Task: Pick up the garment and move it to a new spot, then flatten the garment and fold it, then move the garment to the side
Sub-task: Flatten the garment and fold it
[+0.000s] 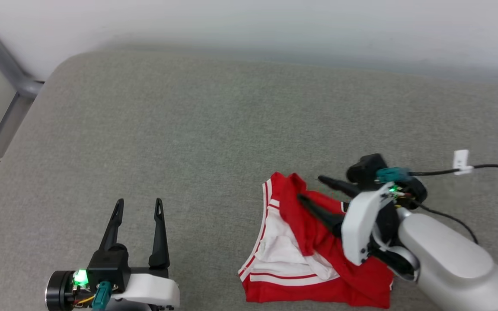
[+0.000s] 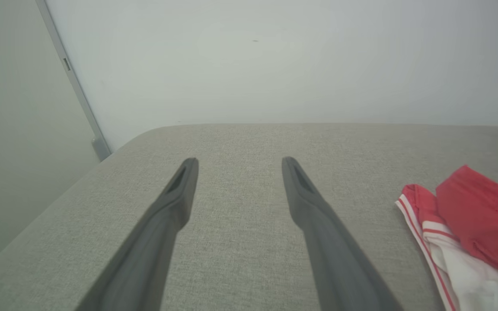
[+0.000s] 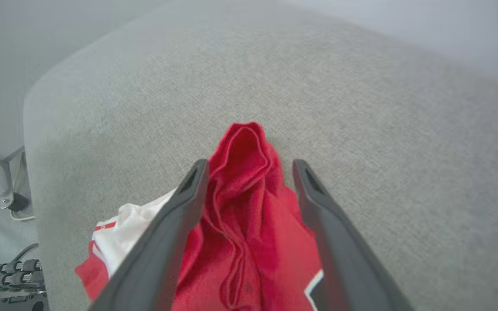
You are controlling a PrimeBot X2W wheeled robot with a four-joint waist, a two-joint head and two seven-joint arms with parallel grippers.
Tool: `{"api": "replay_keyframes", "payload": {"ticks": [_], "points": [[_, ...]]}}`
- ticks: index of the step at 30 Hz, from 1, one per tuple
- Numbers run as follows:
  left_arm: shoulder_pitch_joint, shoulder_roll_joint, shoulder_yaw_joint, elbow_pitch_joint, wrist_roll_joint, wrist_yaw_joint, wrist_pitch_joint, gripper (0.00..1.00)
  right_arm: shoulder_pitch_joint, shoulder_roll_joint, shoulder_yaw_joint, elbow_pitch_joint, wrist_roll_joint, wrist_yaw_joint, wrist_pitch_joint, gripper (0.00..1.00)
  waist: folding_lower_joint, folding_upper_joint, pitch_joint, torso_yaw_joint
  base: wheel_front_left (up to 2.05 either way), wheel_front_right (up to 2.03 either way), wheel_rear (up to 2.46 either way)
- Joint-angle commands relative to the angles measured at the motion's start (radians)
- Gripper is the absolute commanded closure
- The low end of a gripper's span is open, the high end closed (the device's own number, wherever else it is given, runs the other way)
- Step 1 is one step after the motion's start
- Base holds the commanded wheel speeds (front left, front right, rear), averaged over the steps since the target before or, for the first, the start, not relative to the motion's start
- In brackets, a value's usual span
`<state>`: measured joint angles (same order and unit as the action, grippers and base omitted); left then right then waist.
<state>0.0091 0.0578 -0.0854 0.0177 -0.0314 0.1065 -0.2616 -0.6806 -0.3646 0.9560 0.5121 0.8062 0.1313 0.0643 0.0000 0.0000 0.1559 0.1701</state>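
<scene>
Item: garment (image 1: 288, 242), red jersey with a white sleeve and red-and-white stripe trim.
Condition: crumpled and loosely doubled over; red layer uppermost toward the right, white sleeve with striped edge exposed toward the left; small black, white-edged patch at the right-hand side, mostly hidden behind the wrist.
Location: lying on the grey fabric-covered surface (image 1: 188, 129), lower right of the head view, well apart from the rounded far-left corner.
Same item, left wrist view: garment (image 2: 469, 216) at the right edge, striped trim nearest the bare cloth.
Same item, right wrist view: garment (image 3: 249, 224) bunched into a raised red ridge running up between the two fingers.
Tool, right: right gripper (image 1: 310, 188), fingers parted wide and pointing left over the upper part of the red layer.
Tool, right, own view: right gripper (image 3: 250, 166), one finger on each side of the ridge; left-hand finger touching or just beside the fold, cannot tell which; clear gap at the other finger; nothing pinched.
Tool, left: left gripper (image 1: 139, 201), lower left of the head view, fingers parted wide, nothing between them, over bare surface, well apart from the garment.
Tool, left, own view: left gripper (image 2: 239, 161), grey cloth between the fingers.
Fittings: green light (image 1: 80, 276) lit on the left wrist; black cable with white tag (image 1: 461, 160) trailing from the right wrist.
Surroundings: pale wall (image 1: 275, 21) behind the surface; grey metal frame (image 1: 11, 73) at the far left.
</scene>
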Motion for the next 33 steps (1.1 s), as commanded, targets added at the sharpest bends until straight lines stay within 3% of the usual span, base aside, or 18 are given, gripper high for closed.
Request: {"api": "replay_keyframes", "payload": {"ticks": [1, 8, 14, 19, 24, 28, 33], "points": [[0.01, 0.005, 0.005, -0.003, 0.003, -0.004, -0.005, 0.0, 0.019, -0.02, -0.017, -0.017, -0.013, -0.001, -0.041, 0.0, 0.0, 0.0, -0.02, -0.021, 0.0, 0.0, 0.0], [0.039, 0.008, 0.014, -0.01, 0.011, -0.017, -0.005, 0.0, 0.091, -0.083, -0.196, -0.055, -0.117, -0.001, -0.226, 0.0, 0.0, 0.0, -0.058, -0.075, 0.0, 0.0, 0.0], [0.054, 0.01, 0.021, -0.012, 0.008, -0.024, -0.005, 0.0, 0.203, -0.062, -0.434, -0.049, -0.305, -0.001, -0.308, 0.0, 0.0, 0.0, -0.08, -0.121, 0.0, 0.0, 0.0], [0.064, 0.011, 0.031, -0.014, 0.005, -0.03, -0.005, 0.0, 0.33, 0.018, -0.678, -0.105, -0.463, -0.001, -0.328, 0.0, 0.0, 0.0, -0.095, -0.146, 0.0, 0.0, 0.0], [0.072, 0.008, 0.031, -0.015, 0.001, -0.036, -0.005, 0.0, 0.477, 0.117, -0.873, -0.261, -0.603, -0.001, -0.329, 0.0, 0.0, 0.0, -0.107, -0.159, 0.0, 0.0, 0.0], [0.088, 0.008, 0.034, -0.019, -0.002, -0.043, -0.005, 0.0, 0.58, 0.197, -0.968, -0.379, -0.648, -0.001, -0.329, 0.0, 0.0, 0.0, -0.122, -0.161, 0.0, 0.0, 0.0], [0.113, 0.008, 0.04, -0.031, -0.004, -0.049, -0.005, 0.0, 0.689, 0.255, -1.008, -0.48, -0.676, -0.001, -0.329, 0.0, 0.0, 0.0, -0.141, -0.156, 0.0, 0.0, 0.0]]}}
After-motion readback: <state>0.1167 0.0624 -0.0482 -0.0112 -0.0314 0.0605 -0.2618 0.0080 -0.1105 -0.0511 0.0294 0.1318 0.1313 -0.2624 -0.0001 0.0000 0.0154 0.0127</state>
